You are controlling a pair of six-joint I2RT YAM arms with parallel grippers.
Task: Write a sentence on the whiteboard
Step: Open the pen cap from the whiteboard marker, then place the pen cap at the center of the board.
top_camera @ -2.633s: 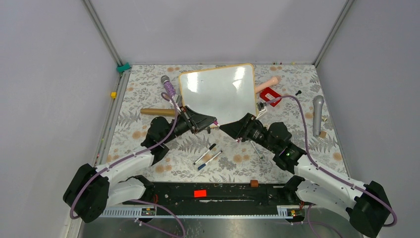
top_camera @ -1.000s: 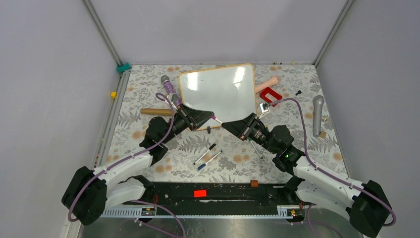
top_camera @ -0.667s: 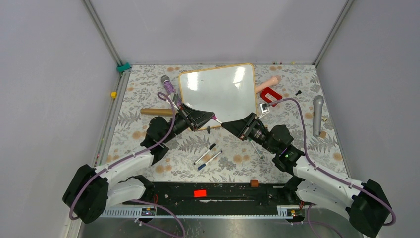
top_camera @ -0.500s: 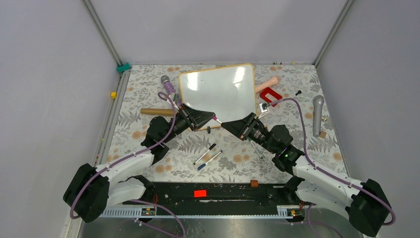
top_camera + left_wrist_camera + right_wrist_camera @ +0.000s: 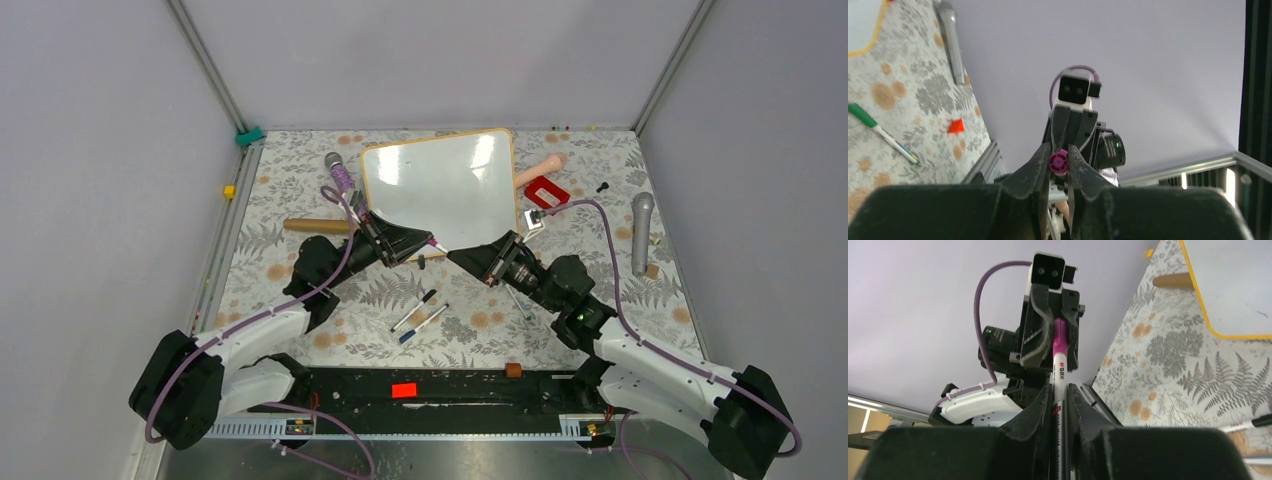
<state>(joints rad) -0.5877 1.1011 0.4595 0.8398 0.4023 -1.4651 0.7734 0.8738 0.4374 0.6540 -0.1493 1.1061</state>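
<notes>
The right pincer (image 5: 1060, 392) clamps the light, stiff, likely slick marker (image 5: 1059, 372) by its barrel, the left pincer (image 5: 1058, 156) just ahead pinching its pink end (image 5: 1058, 163).

Whiteboard (image 5: 440, 185) showed a glossy white face with glare patches; frame looked like light wood. Table cover (image 5: 280, 190) was matt, floral-printed. Marker (image 5: 1058, 374) barrel was smooth, shiny plastic. Microphone (image 5: 641, 232) looked matt grey metal.
</notes>
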